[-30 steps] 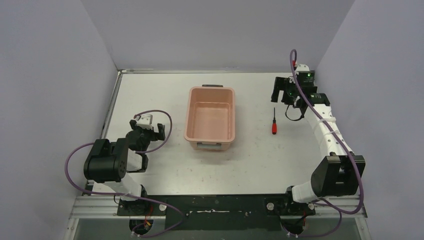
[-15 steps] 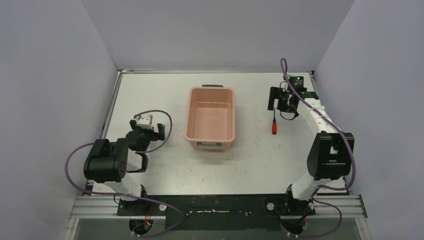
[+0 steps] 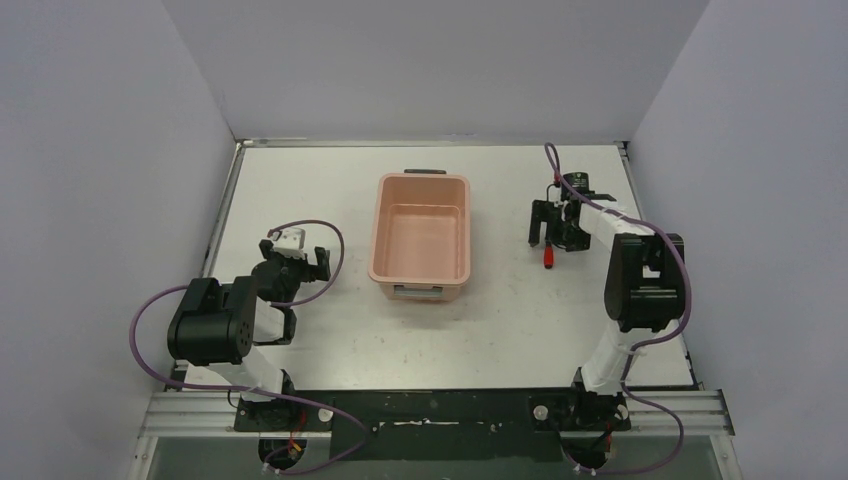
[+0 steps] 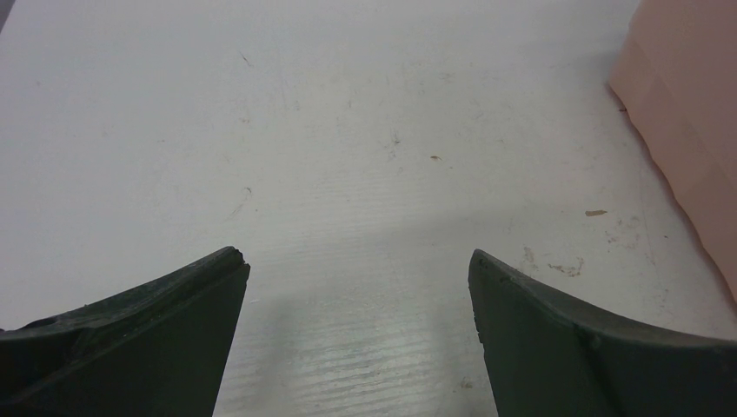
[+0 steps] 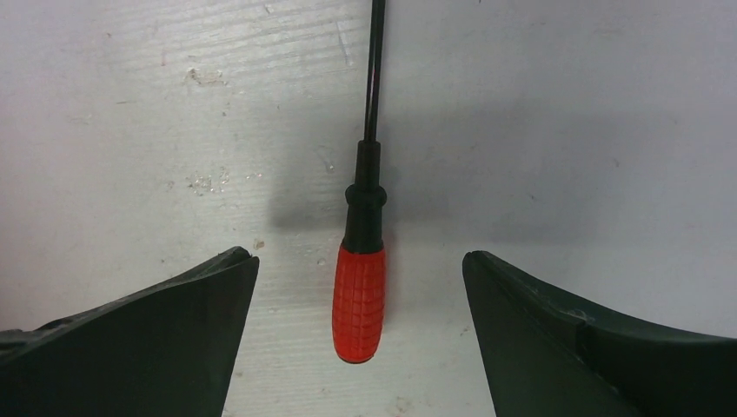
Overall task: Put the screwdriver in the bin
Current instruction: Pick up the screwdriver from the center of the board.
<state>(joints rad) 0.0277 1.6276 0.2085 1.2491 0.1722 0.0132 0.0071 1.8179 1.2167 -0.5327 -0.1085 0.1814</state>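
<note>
The screwdriver (image 5: 359, 300) lies flat on the bench (image 3: 300, 180), between the bin (image 3: 421, 238) and the right edge. Its red handle points to the near edge and its thin black shaft to the far edge. It looks small, light and stiff. The shaft is thin and smooth and probably slips or rolls between the fingers, so I judge the ribbed red handle is the better place to take hold, across its width.

The right end effector (image 5: 356, 261) is low over it with the jaws wide apart. One finger is on each side of the handle, with a gap on both sides, and it grips nothing. The left end effector (image 4: 358, 256) is also spread open and carries nothing, near the left side of the bin.
</note>
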